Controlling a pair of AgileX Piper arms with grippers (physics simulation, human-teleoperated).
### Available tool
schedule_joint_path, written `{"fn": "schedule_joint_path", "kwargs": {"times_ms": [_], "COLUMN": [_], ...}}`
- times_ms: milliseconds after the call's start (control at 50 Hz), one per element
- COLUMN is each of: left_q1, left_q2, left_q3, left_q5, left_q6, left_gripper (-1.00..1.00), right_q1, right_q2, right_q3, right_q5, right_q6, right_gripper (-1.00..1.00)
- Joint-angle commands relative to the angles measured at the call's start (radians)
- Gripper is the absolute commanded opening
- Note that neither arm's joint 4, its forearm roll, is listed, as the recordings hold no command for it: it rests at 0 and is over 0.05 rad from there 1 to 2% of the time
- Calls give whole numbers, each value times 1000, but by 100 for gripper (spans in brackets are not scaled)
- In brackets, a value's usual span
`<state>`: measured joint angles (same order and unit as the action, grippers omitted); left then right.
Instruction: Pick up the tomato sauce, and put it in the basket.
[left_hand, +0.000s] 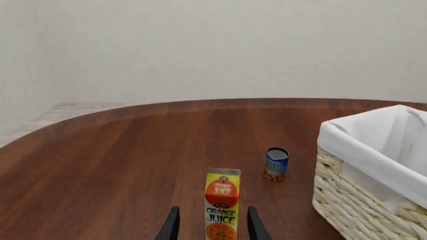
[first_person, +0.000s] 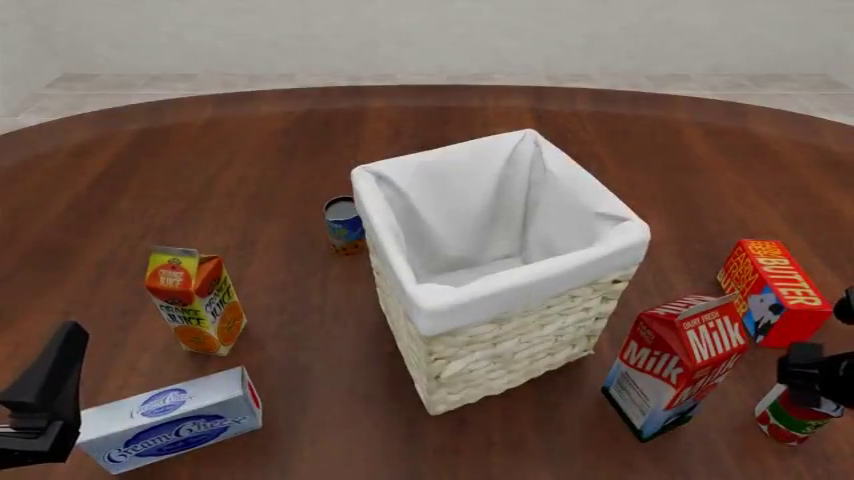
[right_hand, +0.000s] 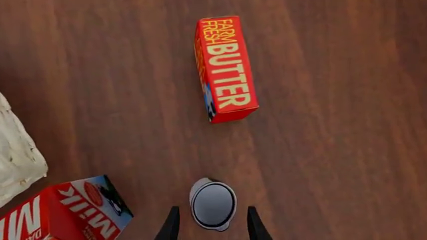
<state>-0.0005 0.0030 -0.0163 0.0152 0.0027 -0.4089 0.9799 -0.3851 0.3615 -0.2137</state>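
Tomato sauce stands upright on the wooden table at the near right, just right of the milk carton and nearer to us than the butter box, as the right gripper hangs directly above it. In the right wrist view we see the silver-grey lid framed between the two dark fingers, which stand apart on either side of the can and do not yet touch it. We judge the step in hand to be the descent and grasp: we would come straight down, keep the lid centred between the fingers, and go low enough to catch the can's wall before closing. The milk carton is near enough to be knocked, so we would avoid drifting toward it. The wicker basket waits at mid-table beyond the milk carton, its rim high, calling for a clear lift first. The left gripper idles, fingers apart, facing the orange juice carton.
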Motion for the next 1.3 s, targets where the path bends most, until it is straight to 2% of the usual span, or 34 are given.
{"fn": "schedule_joint_path", "kwargs": {"times_ms": [20, 460, 520, 1200, 1300], "left_q1": [0, 0, 0, 0, 0], "left_q2": [1, 0, 0, 0, 0], "left_q3": [3, 0, 0, 0, 0], "left_q5": [-4, 0, 0, 0, 0], "left_q6": [0, 0, 0, 0, 0], "left_gripper": [100, 100, 100, 100, 100], "right_q1": [-6, -26, -41, -54, -41], "right_q2": [52, 201, 231, 318, 293], "right_q3": [14, 54, 52, 83, 83], "right_q5": [-52, -200, -222, -292, -277], "right_q6": [-7, -17, -40, -53, -42], "right_gripper": [100, 100, 100, 100, 100]}}
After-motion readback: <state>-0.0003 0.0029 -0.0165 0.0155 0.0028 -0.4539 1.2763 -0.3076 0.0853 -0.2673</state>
